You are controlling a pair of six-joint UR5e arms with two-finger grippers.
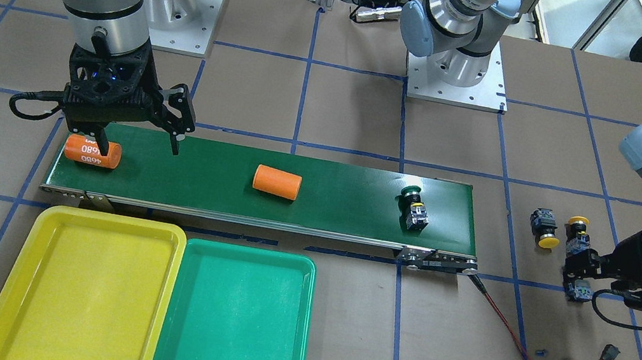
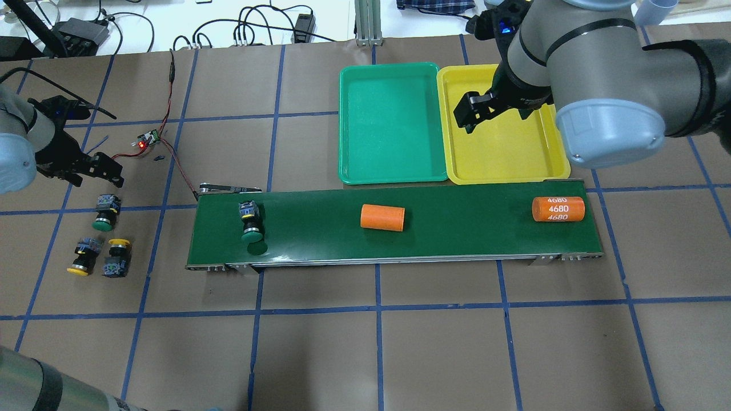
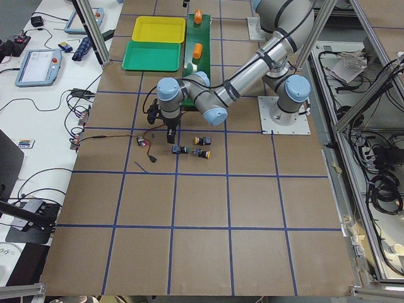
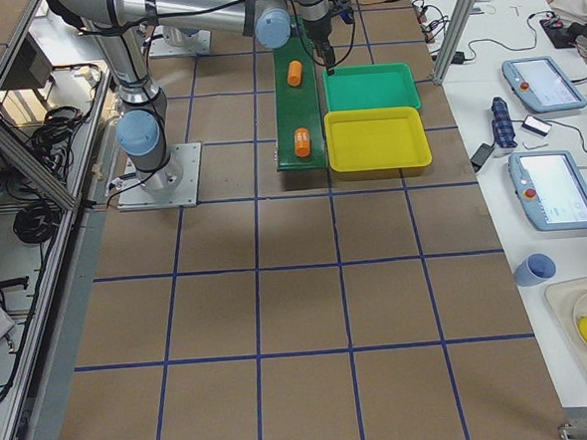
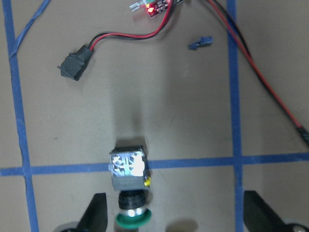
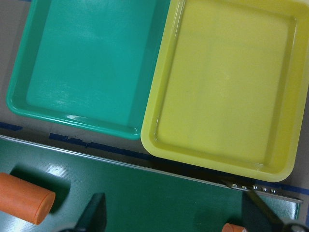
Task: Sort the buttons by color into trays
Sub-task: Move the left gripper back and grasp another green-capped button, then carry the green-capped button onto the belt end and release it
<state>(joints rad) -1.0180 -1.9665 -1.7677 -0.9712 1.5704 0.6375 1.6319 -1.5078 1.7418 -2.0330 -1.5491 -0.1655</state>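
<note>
One green-capped button (image 2: 250,220) lies on the conveyor belt (image 2: 457,234). A second green button (image 2: 105,212) and two yellow ones (image 2: 83,258) (image 2: 117,258) lie on the table off the belt's end. My left gripper (image 2: 96,178) is open above the loose green button (image 5: 129,186), its fingers (image 5: 94,212) spread wide on either side. My right gripper (image 2: 494,117) is open and empty, high over the yellow tray (image 2: 502,171) and the belt's edge. The green tray (image 2: 394,177) stands beside the yellow one; both hold nothing.
Two orange cylinders lie on the belt, a plain one (image 2: 382,217) mid-belt and one with white digits (image 2: 558,209) at the end below my right gripper. A small circuit board (image 2: 147,138) with red and black wires lies near my left gripper.
</note>
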